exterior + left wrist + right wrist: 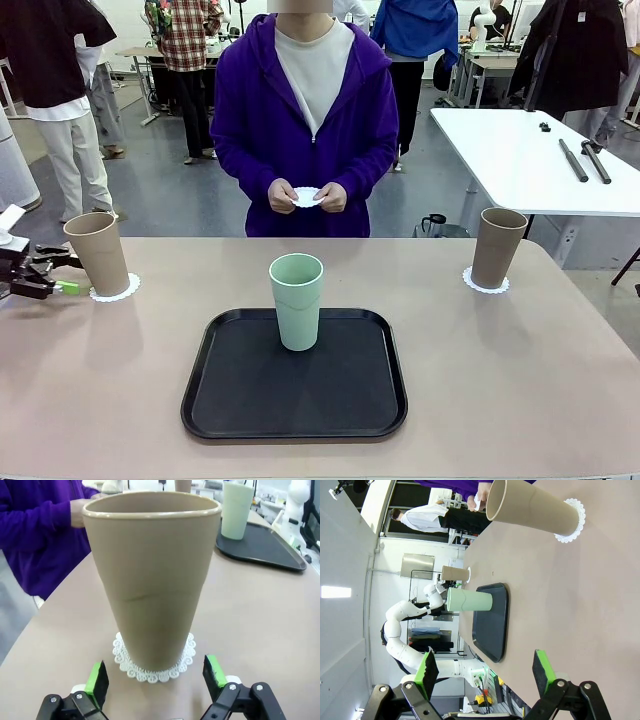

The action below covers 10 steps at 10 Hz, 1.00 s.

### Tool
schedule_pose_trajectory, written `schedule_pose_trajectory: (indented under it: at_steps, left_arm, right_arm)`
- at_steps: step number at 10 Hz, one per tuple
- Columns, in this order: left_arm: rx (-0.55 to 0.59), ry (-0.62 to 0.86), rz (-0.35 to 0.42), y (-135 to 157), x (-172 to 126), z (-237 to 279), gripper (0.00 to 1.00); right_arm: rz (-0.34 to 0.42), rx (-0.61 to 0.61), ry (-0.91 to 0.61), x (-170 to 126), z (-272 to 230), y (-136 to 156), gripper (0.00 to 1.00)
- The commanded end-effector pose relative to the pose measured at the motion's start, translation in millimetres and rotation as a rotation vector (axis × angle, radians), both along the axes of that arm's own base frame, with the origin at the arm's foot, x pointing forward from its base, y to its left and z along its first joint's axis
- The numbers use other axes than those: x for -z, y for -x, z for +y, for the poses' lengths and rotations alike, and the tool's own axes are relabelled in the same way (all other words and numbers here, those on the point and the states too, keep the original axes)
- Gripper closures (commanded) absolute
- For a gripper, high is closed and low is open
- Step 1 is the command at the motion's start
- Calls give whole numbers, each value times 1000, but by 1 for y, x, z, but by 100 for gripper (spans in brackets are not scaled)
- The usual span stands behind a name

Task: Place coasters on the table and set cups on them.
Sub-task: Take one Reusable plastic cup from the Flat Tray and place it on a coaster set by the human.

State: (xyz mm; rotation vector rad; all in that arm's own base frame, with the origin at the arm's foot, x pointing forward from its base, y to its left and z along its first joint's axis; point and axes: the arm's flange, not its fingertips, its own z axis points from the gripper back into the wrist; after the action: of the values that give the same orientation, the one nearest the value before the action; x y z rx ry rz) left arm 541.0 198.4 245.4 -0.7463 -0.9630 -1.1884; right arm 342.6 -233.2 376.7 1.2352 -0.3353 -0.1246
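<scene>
One tan cup (97, 252) stands on a lacy white coaster (115, 290) at the table's (500, 380) far left. My left gripper (55, 275) sits open just left of it, apart from it. In the left wrist view that cup (150, 580) and its coaster (154, 667) stand just ahead of the spread fingers of the left gripper (156, 677). A second tan cup (497, 246) rests on a coaster (486, 285) at the far right. The mint green cup (296, 300) stands upright on the black tray (240, 400). The person holds a third coaster (307, 196) in both hands. My right gripper (485, 667) is open and empty, well back from the right cup (530, 505).
The black tray lies at the table's middle front. A white table (520, 150) with dark rods stands behind at the right. The person stands at the far edge, centre. Bare tabletop lies between the tray and each tan cup.
</scene>
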Motion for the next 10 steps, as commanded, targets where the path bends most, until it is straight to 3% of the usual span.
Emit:
schedule_pose_trajectory:
  at_steps: [1,5,10]
  left_arm:
    - [-42,-173,73,27,-43,-5,0]
    - [-149,-279,261,64,-132,-26,0]
    - [-204,-540,344,103,-230,-68,0]
  right_arm:
    - [-3,2,-4,0,0,1,0]
    - [-3,2,-4,0,0,1,0]
    - [-3,2,-4,0,0,1,0]
